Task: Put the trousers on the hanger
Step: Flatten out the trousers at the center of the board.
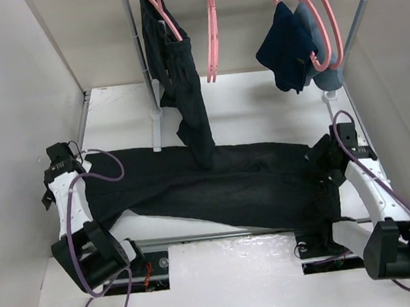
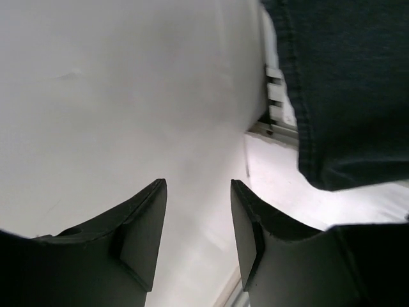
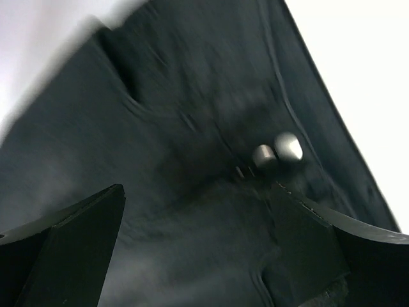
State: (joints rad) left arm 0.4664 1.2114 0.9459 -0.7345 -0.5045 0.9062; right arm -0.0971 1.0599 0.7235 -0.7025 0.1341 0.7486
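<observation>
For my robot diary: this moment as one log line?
long black fabric trousers: flat on table | thin pink plastic hanger: bare | left claw: open | right claw: open above trousers

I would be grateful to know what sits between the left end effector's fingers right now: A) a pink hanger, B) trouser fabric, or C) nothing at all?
C: the left end effector is open and empty, with the trousers lying off to its side.

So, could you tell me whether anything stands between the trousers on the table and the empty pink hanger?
Yes: the other dark pair, hung just left of the empty hanger, dangles down over the middle of the trousers. Whether it touches them cannot be told.
</observation>
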